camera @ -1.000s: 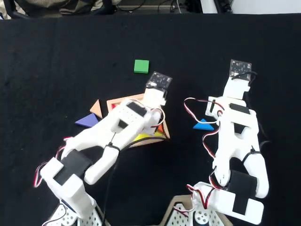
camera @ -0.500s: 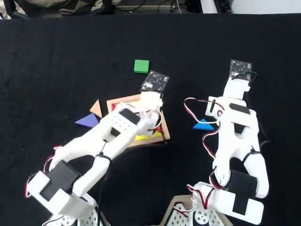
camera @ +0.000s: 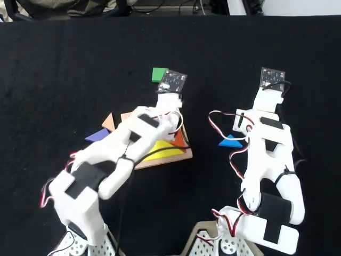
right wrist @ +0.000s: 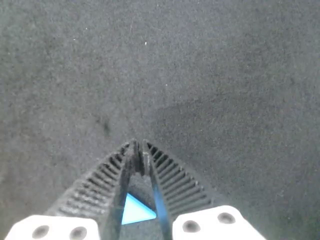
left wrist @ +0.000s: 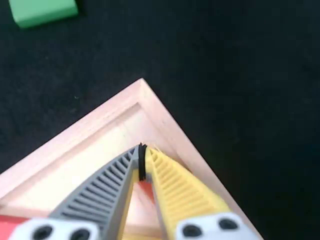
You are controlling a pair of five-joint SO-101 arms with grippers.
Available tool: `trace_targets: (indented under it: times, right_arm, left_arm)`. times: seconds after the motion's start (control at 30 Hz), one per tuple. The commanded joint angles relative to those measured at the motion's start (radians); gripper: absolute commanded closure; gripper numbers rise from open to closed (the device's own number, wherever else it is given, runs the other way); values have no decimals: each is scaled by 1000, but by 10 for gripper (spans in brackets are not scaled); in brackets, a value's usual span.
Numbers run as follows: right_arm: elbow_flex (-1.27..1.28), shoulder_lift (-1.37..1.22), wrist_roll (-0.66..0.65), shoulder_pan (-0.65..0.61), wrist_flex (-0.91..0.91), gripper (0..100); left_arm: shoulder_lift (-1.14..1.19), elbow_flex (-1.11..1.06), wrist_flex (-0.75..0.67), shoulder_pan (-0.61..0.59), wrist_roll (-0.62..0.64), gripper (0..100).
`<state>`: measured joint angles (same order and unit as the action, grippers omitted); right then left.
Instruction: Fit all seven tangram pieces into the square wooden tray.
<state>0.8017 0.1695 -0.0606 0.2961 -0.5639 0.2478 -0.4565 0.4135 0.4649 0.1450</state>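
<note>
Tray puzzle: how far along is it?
Done: yellow, orange and red pieces lie in the tray. In hand: nothing visibly held; the left tool is shut over a tray corner. Left: green, tan, purple and blue pieces on the table.

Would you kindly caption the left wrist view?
Shut left gripper over a corner of the square wooden tray; green square piece nearby.

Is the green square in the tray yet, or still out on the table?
Out. The green square lies on the black cloth, apart from the wooden tray and beyond its corner.
</note>
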Motion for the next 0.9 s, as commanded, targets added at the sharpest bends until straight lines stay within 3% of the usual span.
trace_targets:
  times: [0.0, 0.47, 0.73, 0.87]
  right_arm:
    - [-7, 45, -2, -20, 20, 986]
    - [-7, 47, -2, -20, 21, 986]
    - [-4, 42, -2, -20, 23, 985]
    - [-2, 41, -2, -23, 23, 985]
  left_arm:
    - [29, 153, 124, -5, 11, 971]
    - [-6, 166, 187, 48, 9, 971]
    - [-517, 163, 493, 111, 3, 971]
    - [-819, 93, 677, -73, 3, 971]
